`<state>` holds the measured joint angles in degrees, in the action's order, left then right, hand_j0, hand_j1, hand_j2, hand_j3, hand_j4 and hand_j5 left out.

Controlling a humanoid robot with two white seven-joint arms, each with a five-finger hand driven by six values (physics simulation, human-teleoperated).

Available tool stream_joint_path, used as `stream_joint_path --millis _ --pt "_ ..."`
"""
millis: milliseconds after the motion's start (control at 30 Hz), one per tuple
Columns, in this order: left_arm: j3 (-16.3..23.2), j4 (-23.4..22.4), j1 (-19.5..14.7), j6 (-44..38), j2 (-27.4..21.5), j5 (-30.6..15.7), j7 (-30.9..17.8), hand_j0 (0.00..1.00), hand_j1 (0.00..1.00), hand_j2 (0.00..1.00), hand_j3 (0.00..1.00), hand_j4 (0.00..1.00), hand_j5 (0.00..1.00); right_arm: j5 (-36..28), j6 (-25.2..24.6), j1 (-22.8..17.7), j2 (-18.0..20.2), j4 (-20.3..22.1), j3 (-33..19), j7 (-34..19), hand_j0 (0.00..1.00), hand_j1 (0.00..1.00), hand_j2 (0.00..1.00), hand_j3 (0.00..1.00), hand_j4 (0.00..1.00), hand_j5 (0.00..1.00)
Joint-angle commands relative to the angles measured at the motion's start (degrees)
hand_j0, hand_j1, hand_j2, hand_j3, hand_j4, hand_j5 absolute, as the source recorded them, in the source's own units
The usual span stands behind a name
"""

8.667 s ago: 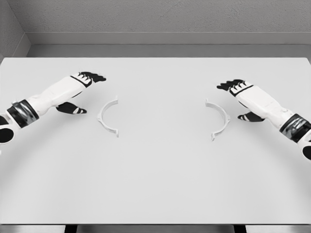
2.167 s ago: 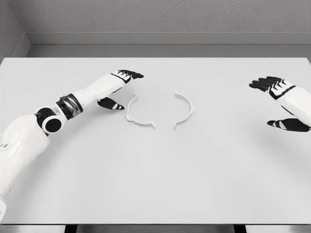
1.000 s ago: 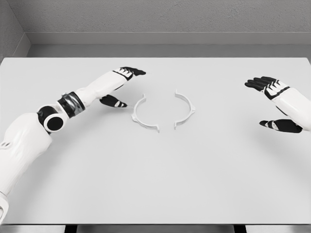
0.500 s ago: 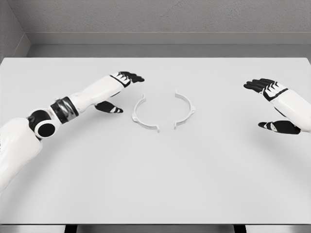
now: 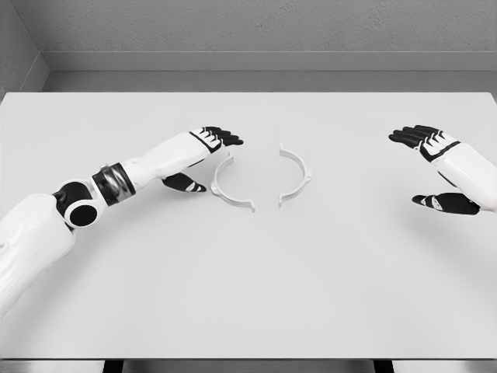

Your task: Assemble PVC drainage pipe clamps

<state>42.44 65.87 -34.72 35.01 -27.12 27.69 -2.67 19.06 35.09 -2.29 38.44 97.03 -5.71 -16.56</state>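
Observation:
Two white half-ring clamp pieces lie flat near the middle of the white table (image 5: 248,295). The left clamp half (image 5: 227,191) opens to the right and the right clamp half (image 5: 298,177) opens to the left, with a gap between their ends. My left hand (image 5: 203,159) sits right against the outer curve of the left half, fingers stretched over its top end and thumb low beside it, holding nothing. My right hand (image 5: 431,167) hovers open far to the right, well away from both pieces.
The table's far edge stops short of a grey wall (image 5: 248,31) at the back. Its front edge runs along the bottom of the view.
The left hand has shifted right and slightly down, closing in on the left clamp half's outer curve. The clamp halves and the right hand have hardly moved.

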Motion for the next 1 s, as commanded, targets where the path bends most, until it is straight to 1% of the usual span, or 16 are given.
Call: stream_joint_path --millis 0,500,633,967 --pt "0.01 0.76 0.0 -0.01 -0.04 -0.36 0.03 1.0 1.0 1.0 1.0 1.0 1.0 -0.42 -0.09 0.0 0.05 -0.09 0.0 0.03 1.0 1.0 1.0 1.0 1.0 1.0" --pt "-0.17 -0.03 0.18 -0.01 1.19 0.08 0.03 1.0 1.0 1.0 1.0 1.0 1.0 -0.42 -0.09 0.0 0.05 -0.27 -0.18 0.12 1.0 1.0 1.0 1.0 1.0 1.0" --pt "-0.17 -1.44 -0.09 -0.01 1.19 0.08 0.03 1.0 1.0 1.0 1.0 1.0 1.0 -0.42 -0.09 -0.09 0.14 -0.27 -0.27 0.03 1.0 1.0 1.0 1.0 1.0 1.0" --pt "-0.17 -2.32 -0.26 -0.01 2.77 0.17 0.03 1.0 1.0 1.0 1.0 1.0 1.0 -0.42 -0.09 -0.09 0.05 -0.27 -0.27 0.03 1.0 1.0 1.0 1.0 1.0 1.0"
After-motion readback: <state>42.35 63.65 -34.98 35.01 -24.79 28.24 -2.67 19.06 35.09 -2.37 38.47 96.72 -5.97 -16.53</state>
